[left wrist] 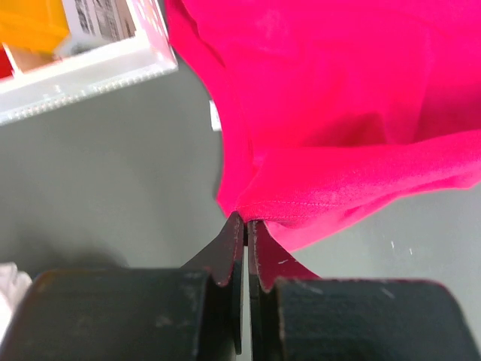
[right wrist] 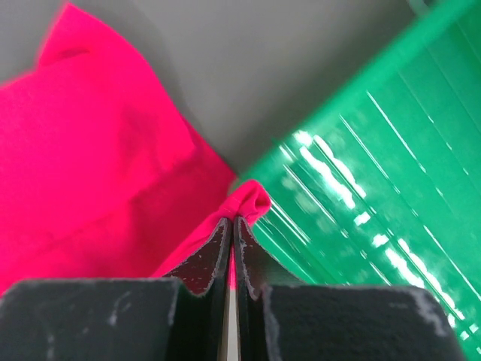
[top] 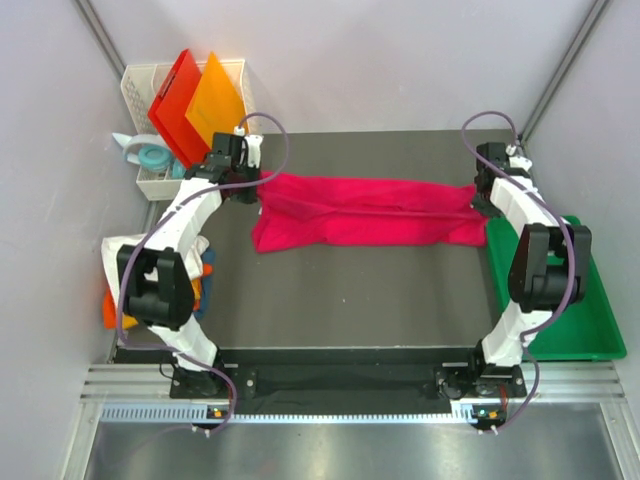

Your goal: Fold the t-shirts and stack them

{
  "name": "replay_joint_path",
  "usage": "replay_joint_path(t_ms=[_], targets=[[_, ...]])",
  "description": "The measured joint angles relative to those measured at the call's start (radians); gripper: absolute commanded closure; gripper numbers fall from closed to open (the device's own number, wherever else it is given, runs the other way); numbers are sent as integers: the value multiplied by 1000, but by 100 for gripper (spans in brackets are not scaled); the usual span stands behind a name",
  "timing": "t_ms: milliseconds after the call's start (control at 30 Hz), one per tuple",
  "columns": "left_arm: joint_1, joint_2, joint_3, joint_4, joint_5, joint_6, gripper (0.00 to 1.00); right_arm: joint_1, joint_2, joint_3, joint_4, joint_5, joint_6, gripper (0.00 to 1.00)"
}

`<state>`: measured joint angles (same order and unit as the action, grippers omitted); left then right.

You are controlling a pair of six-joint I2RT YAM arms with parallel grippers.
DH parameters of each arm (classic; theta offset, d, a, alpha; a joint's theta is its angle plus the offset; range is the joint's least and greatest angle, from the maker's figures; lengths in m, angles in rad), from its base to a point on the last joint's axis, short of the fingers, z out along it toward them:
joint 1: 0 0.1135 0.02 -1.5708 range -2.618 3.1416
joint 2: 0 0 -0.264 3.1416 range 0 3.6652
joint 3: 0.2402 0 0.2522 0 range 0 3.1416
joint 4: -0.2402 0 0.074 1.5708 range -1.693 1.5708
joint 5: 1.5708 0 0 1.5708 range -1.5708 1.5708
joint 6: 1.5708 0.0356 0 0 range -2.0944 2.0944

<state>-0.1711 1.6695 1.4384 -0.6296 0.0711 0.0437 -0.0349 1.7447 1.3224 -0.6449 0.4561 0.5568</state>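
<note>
Crimson t-shirt (top: 365, 212): stretched out, probably mid-fold
Left gripper (left wrist: 245, 224): pinching its edge
Right gripper (right wrist: 231, 222): pinching a corner
Next: fold over evenly

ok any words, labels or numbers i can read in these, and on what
No text is legible.
The printed label by the white basket: dark print, too blurred to read.
The small white tag at the crimson-pink t-shirt edge: too small to read.

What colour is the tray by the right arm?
The tray is green, clearest in the top external view.
</note>
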Motion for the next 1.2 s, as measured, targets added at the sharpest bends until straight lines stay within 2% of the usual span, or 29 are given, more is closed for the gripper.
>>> replay_joint_path(t_ms=[433,900,1200], targets=[[0,201,194,19,-32,10,100,0,205,217,-11,-3,-16,100],[5,288,230,26,-70,21,100,2,357,364,-44,-6,-34,100],[41,319,271,26,-87,23,100,2,388,402,-53,-6,-37,100]])
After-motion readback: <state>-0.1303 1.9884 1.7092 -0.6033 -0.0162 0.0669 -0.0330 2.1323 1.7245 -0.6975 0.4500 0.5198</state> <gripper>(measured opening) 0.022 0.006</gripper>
